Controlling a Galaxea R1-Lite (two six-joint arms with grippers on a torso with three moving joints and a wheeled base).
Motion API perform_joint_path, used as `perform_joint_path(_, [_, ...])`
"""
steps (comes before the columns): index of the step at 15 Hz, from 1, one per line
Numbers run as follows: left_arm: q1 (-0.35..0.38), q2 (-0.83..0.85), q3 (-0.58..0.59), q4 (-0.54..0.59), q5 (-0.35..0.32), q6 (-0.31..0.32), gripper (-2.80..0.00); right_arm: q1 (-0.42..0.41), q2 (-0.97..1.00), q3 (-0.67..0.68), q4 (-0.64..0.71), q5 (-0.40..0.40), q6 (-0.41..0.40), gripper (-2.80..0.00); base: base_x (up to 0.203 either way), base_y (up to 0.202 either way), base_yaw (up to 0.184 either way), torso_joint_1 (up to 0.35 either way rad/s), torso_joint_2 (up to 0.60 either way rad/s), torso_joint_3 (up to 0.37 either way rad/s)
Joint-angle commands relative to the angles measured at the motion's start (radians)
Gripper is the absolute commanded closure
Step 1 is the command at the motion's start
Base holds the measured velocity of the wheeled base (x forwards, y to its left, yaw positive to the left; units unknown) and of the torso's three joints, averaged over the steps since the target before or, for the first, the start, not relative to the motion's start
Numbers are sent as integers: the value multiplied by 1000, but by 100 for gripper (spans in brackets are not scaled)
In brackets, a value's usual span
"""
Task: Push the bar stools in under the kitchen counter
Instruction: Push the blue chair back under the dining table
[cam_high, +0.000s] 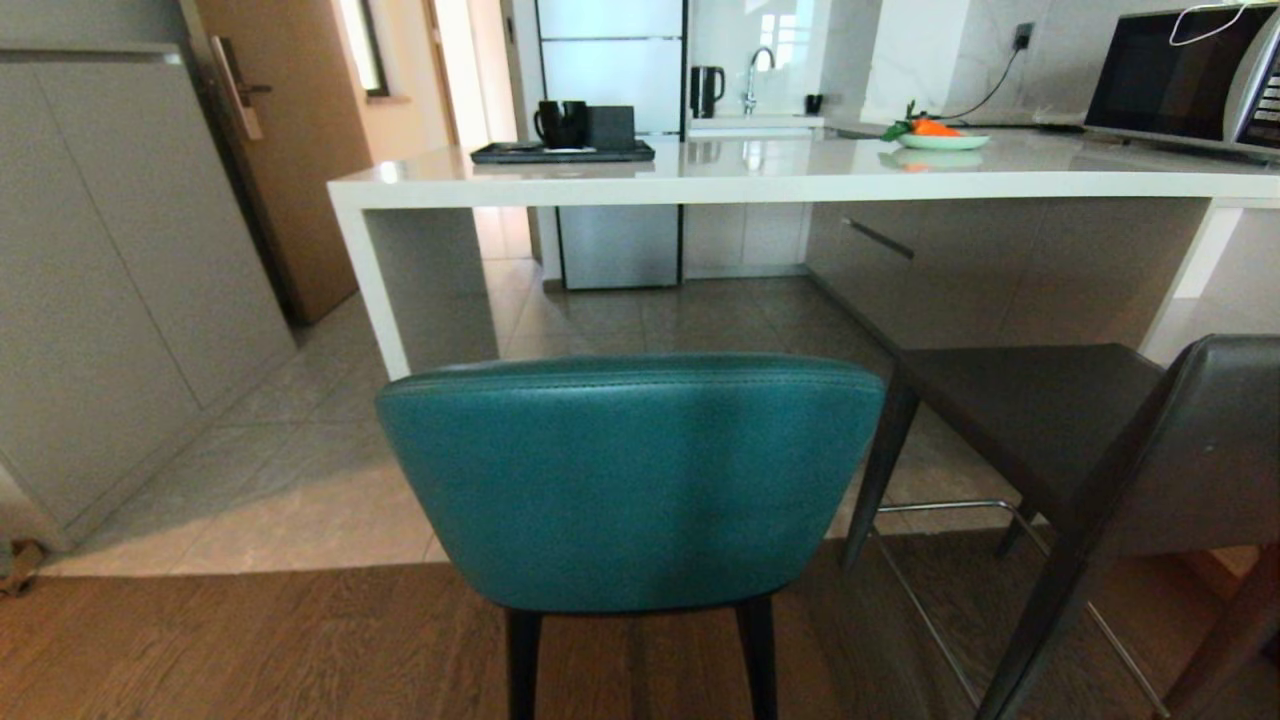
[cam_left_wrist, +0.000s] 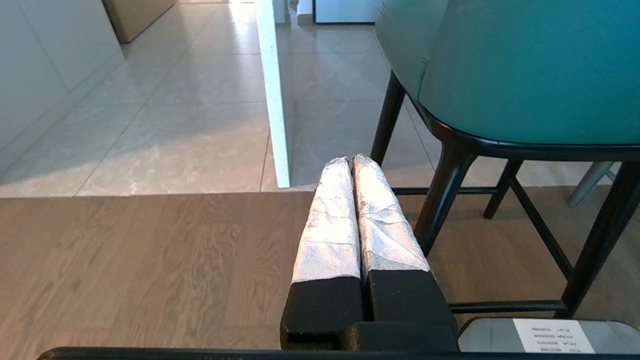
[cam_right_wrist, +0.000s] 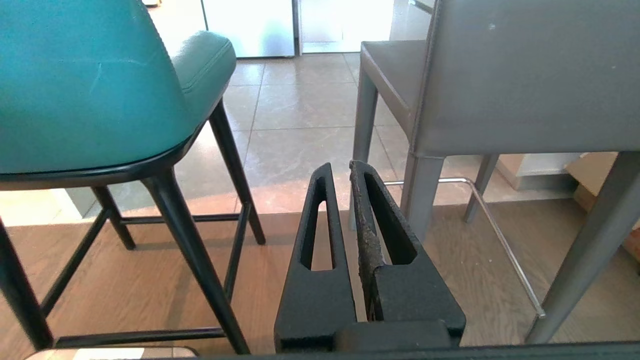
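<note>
Facing the kitchen counter (cam_high: 760, 180) at twelve o'clock, the rigid, padded teal stool (cam_high: 630, 480) likely slides when pushed at its backrest; left gripper (cam_left_wrist: 350, 162) and right gripper (cam_right_wrist: 340, 170) both show jaws pressed together.

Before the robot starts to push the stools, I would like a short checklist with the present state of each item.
1. Teal stool directly in front, its back toward the robot: ok.
2. Open space under the kitchen counter ahead of the teal stool: ok, only bare tiles show there.
3. Stools already under the counter: not ok; the teal one and the dark grey stool both stand out from it.
4. Left gripper shut, holding nothing, low beside the teal stool's legs: ok.
5. Right gripper shut, holding nothing, low between the two stools: ok.
6. Grey stool square to the counter: cannot tell.
</note>
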Motion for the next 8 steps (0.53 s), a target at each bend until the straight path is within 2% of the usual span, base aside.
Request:
perform_joint_path(1, [3,-2,0,-1,1,2,0,0,2,29,0,3,-2,0,0,0,0,0,0,0])
perform_joint_path(6, [3,-1,-11,-12,3,3,0,0,2,26,9,-21,30,0,0,0,0,0,0,0])
perform_joint_path(8, [3,15,-97,17,-6,-1,0,0,8,-8,16,-28,28,0,0,0,0,0,0,0])
